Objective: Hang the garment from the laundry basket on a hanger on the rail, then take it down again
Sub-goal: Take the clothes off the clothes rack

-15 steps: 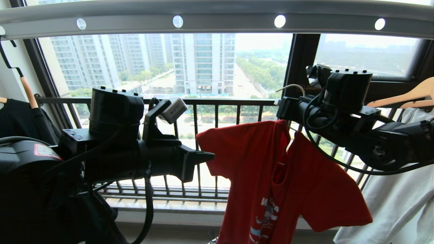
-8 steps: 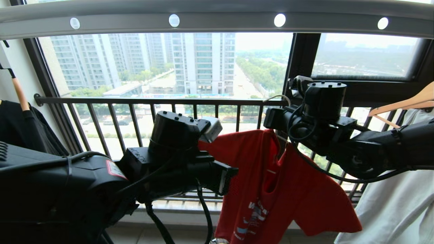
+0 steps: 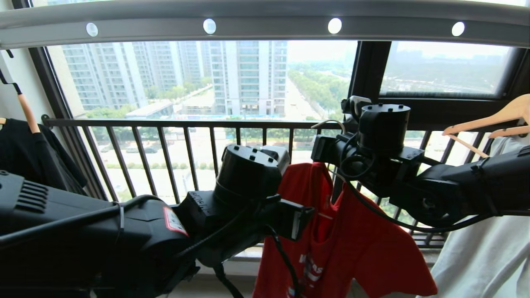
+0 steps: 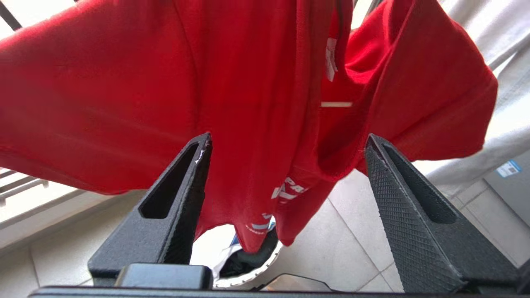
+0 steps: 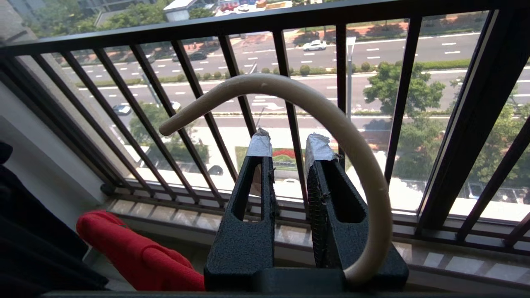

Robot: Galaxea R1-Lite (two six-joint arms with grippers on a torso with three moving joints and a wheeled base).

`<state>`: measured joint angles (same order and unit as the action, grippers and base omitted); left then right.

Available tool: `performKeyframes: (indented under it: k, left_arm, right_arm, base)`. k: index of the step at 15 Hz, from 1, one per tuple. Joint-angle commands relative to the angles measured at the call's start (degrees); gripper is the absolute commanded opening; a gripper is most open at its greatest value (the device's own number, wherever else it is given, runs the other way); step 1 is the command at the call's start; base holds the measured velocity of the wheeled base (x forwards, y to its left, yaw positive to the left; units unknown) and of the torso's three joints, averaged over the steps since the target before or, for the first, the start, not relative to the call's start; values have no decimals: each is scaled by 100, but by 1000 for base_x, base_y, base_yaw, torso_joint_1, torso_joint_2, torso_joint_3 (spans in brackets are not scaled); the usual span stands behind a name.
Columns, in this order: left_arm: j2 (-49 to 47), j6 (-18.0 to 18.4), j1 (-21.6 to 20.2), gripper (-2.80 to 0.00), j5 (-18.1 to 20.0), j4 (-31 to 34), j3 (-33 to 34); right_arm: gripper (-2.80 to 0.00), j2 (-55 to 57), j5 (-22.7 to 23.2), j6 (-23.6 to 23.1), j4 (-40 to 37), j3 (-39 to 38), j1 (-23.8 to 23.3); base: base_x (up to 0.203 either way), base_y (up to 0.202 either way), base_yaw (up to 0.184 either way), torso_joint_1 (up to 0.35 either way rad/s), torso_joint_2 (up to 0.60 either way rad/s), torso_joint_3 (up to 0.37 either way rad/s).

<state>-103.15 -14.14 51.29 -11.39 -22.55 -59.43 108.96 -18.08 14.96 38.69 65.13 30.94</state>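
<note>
The red garment point(image 3: 352, 248) hangs below the grey holed rail point(image 3: 269, 25), draped on the white hanger, whose hook point(image 3: 329, 122) sticks out past my right wrist, clear of the rail. My right gripper point(image 5: 288, 140) is shut, and the hanger hook point(image 5: 331, 111) curls round one finger. My left gripper point(image 4: 288, 138) is open just in front of the garment point(image 4: 248, 82), whose folds hang between its spread fingers without touching them. Under the hem shows the white woven rim of the laundry basket point(image 4: 255, 275).
A black T-shirt point(image 3: 37, 157) hangs at the far left. At the far right a white T-shirt point(image 3: 484, 256) hangs on a wooden hanger point(image 3: 492, 120), close to the red sleeve. The dark barred window railing point(image 3: 165, 123) runs behind, above a tiled floor point(image 4: 372, 231).
My left arm has swung right and in toward the garment, and its jaws have gone from shut to open. My right arm has carried hanger and garment slightly left and down.
</note>
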Motion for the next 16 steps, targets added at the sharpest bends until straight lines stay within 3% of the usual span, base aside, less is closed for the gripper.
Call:
performKeyframes:
  k: [1,4,10,16]
  left_arm:
    - [-392,27,12,0,-335,-568,-44]
    - [-669,297,13,0,-817,-927,-51]
    - [-872,315,-2,0,-1078,-1184,-127]
    - [-886,684,-233,0,-1611,-1280,-296]
  right_arm:
    - [-280,-50,-11,7,24,-1,35]
    - [-280,-108,-11,7,15,-10,53]
    - [-280,-208,-11,7,15,-53,130]
    - [-280,-191,-11,-2,24,-29,123]
  base:
    - [0,0,0,0,0,0]
    - [0,0,0,0,0,0]
    - [0,0,0,0,0,0]
    - [0,0,0,0,0,0]
